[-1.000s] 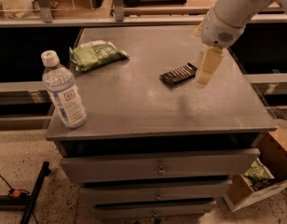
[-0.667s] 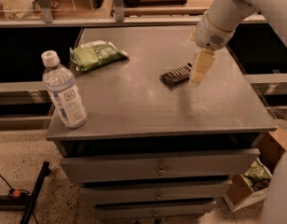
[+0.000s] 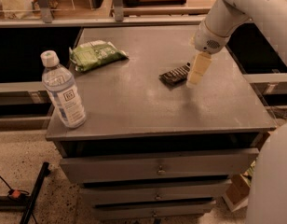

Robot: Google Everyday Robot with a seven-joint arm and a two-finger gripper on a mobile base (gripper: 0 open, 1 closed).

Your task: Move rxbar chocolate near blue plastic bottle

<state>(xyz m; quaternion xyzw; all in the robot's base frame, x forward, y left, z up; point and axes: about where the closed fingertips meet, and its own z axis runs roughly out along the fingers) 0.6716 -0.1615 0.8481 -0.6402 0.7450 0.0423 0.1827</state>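
Observation:
The rxbar chocolate (image 3: 174,74), a small dark flat bar, lies on the grey cabinet top (image 3: 134,101) right of centre. The gripper (image 3: 197,73), pale and pointing down from the white arm, hangs just right of the bar, at its right end, close to or touching it. The blue plastic bottle (image 3: 63,91), clear with a white cap and white label, stands upright at the front left corner, far from the bar.
A green crinkly snack bag (image 3: 94,54) lies at the back left of the top. Drawers sit below the top. A shelf rail runs behind the cabinet. A cardboard box (image 3: 239,190) stands on the floor at lower right.
The gripper has moved slightly left and down toward the bar's right end. The bar, the bottle and the bag stay where they were.

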